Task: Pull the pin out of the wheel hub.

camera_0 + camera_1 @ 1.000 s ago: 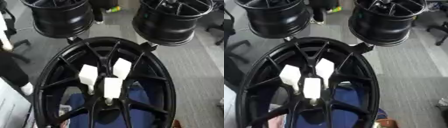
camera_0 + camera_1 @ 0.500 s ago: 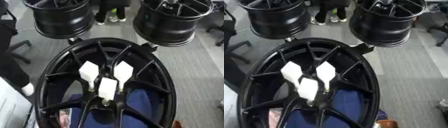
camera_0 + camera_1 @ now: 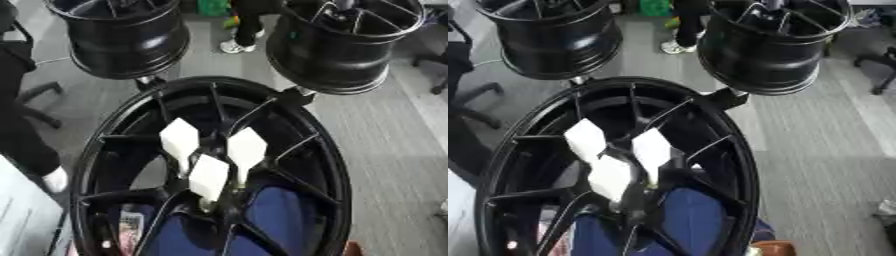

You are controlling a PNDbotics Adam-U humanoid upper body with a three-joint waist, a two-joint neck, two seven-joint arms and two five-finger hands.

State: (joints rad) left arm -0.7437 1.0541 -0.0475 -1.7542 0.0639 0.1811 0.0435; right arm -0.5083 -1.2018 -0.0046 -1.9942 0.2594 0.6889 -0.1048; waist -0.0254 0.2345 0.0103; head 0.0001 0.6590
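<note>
1. Looking down, the head camera shows a large black wheel [image 3: 210, 170] lying face-up, spokes meeting at the hub [image 3: 219, 192].
2. Three white tags [image 3: 210, 175] stand at the hub, each seeming to top a thin pin [image 3: 206, 202] seated in a hub hole; the pins themselves barely show.
3. Neither robot hand appears in either eye view, so the state of the fingers cannot be told.
4. Two more black wheels [image 3: 341, 45] stand behind, apart from the work.
5. Judgement: three tagged pins sit in the hub now; whether one more has already been drawn cannot be settled from this moment.
</note>
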